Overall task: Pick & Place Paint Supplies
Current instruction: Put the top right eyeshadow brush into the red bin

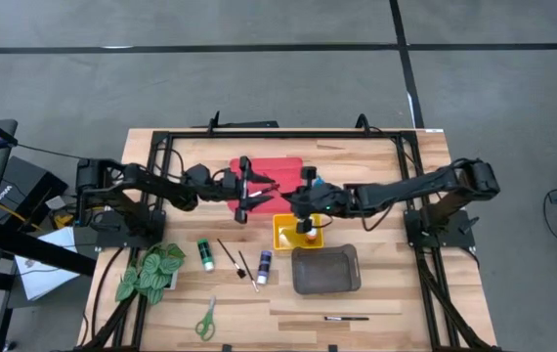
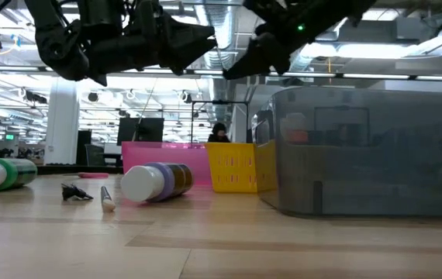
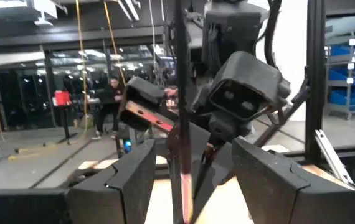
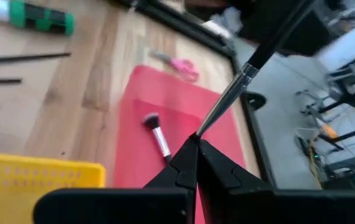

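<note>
Two dark robot arms meet above the middle of a wooden worktop [image 1: 386,293], each reaching in from its own side. The right gripper [image 4: 196,142] is clamped shut on the metal ferrule of a thin dark-handled paintbrush [image 4: 252,59], held in the air over the red tray [image 4: 140,124] near the worktop's far edge. The left gripper [image 1: 246,191] hovers over that same red tray with its fingers [image 3: 131,180] spread apart; a thin dark rod stands upright between them, though whether they touch it cannot be told.

A second brush [image 4: 156,134] with a dark tuft lies inside the red tray, and pink-handled scissors [image 4: 179,63] rest on the wood just beyond its left rim. A yellow tray [image 1: 283,235] sits against the red tray's near side, with a grey tray [image 1: 327,271] just nearer again.

On open wood toward the left near corner lie a green bottle [image 1: 205,254], two loose brushes [image 1: 235,259], a purple bottle [image 1: 264,266] and green-handled scissors [image 1: 205,319]; a leafy fake plant [image 1: 149,272] sits at the left edge. One more brush [image 1: 347,318] lies alone near the near edge, with bare boards around it. A black frame [image 1: 288,137] borders the far edge. No lettering on the bottles can be read.
</note>
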`<act>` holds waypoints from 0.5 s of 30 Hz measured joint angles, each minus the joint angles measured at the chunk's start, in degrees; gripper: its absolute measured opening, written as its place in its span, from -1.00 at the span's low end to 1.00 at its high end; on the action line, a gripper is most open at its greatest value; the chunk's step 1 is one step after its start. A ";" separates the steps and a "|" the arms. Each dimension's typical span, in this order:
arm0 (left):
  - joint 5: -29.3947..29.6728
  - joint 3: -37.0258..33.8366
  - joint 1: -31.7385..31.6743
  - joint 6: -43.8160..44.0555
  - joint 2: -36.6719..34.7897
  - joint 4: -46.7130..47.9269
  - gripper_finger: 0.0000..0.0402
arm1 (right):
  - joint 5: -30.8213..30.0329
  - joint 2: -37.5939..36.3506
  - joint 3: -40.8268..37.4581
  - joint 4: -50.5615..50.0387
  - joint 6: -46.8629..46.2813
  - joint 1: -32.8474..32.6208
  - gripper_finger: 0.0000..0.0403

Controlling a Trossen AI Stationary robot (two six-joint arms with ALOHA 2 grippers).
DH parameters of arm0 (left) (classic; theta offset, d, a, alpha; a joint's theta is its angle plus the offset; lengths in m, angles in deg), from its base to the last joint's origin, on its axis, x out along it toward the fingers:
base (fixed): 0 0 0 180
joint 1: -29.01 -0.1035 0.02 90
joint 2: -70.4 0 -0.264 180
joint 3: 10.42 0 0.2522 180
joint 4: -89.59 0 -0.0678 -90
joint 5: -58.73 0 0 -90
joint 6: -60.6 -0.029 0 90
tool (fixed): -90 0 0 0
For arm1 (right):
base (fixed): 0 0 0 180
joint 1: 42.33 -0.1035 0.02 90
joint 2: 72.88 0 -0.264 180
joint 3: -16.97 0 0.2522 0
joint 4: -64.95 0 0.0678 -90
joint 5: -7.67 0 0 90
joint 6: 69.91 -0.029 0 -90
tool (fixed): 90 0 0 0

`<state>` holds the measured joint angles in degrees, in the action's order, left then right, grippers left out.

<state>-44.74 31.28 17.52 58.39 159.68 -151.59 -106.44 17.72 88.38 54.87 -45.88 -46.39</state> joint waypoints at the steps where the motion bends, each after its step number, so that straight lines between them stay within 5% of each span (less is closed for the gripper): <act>1: -0.03 0.44 0.00 0.06 0.00 0.79 0.02 | 0.16 0.63 0.88 -1.37 0.00 0.00 -1.00; 15: -0.28 0.61 -0.07 -0.38 -0.02 1.63 0.00 | 0.12 2.65 4.98 -6.43 -1.55 0.11 -1.00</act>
<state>-45.03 31.89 17.46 58.01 159.65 -149.97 -106.32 20.38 93.36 48.44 -47.43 -46.28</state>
